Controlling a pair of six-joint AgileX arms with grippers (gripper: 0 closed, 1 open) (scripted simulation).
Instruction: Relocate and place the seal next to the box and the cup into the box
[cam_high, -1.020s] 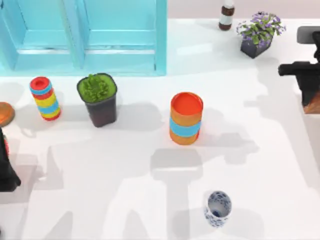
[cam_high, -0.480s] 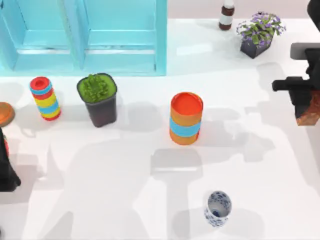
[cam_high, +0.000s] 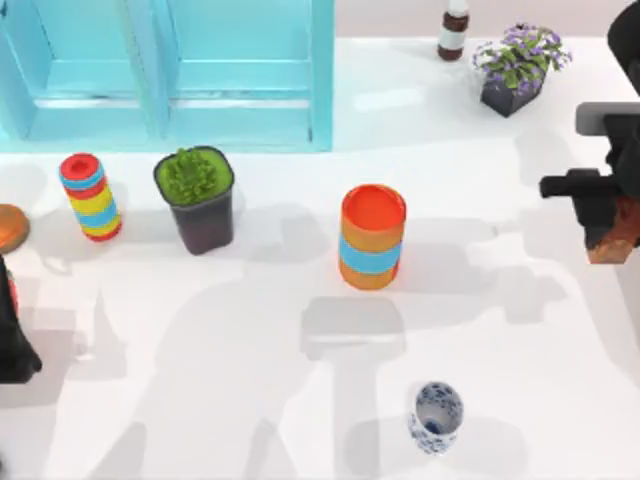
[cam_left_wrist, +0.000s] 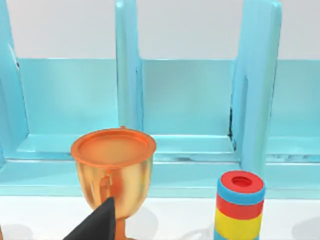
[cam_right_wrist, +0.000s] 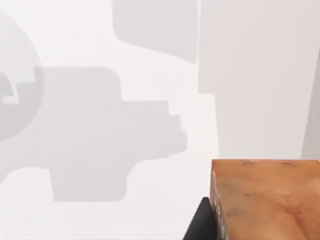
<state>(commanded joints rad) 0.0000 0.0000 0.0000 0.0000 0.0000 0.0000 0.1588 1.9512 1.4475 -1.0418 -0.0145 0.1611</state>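
Observation:
At the table's right edge, my right gripper (cam_high: 612, 212) is shut on the seal (cam_high: 618, 232), a glossy reddish-brown block held above the white surface. The right wrist view shows the seal (cam_right_wrist: 270, 200) close up with a dark finger beside it. The cup (cam_high: 435, 415), white with a blue pattern, lies near the front edge, right of centre. The box (cam_high: 165, 75), a turquoise open case, stands at the back left. My left arm (cam_high: 12, 335) is parked at the left edge.
A tall orange cylinder with a blue band (cam_high: 372, 237) stands mid-table. A green plant pot (cam_high: 197, 198), a striped ring stack (cam_high: 90, 196) and a golden trophy (cam_left_wrist: 114, 170) sit in front of the box. A bottle (cam_high: 453, 30) and a purple flower pot (cam_high: 518, 68) are at the back right.
My right gripper has carried the seal leftward and a little toward the table's front. The cup and the left arm have not moved.

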